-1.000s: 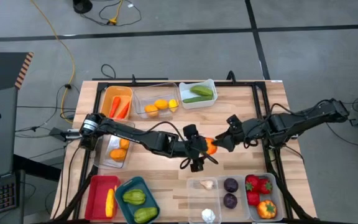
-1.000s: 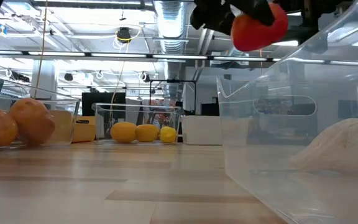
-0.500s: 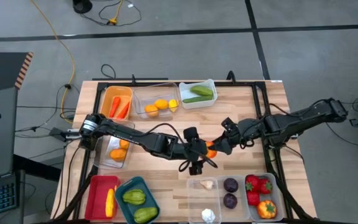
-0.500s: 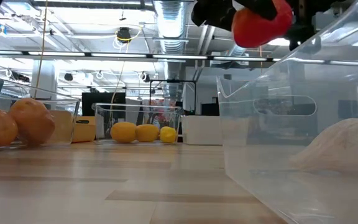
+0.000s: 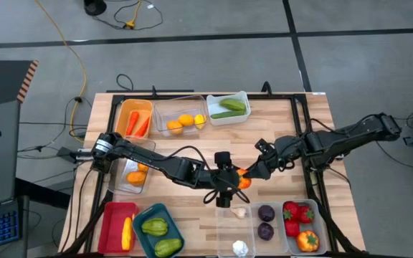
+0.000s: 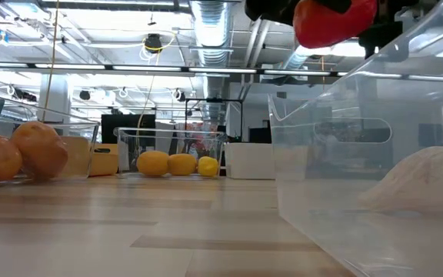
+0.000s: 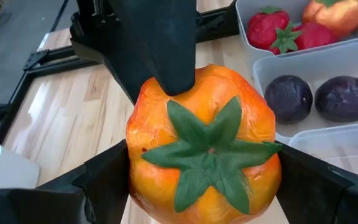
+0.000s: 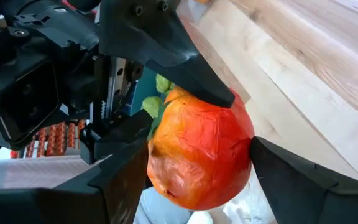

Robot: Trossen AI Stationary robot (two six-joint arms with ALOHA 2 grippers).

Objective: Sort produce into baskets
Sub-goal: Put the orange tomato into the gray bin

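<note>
While both hands (image 5: 239,179) grip tomato (image 7: 204,149), clear bin (image 5: 265,223) holds 2 plums (image 5: 266,213).

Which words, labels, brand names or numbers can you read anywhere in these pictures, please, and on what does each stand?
None can be read: the baskets, the toy produce such as the orange tomato, the table and both arms carry no legible text.
Any signs in the room behind the low view are too small to read.

Both arms are reaching to the table's middle; the left gripper (image 5: 236,180) and right gripper (image 5: 248,174) are each clamping the same tomato (image 7: 205,147).
</note>
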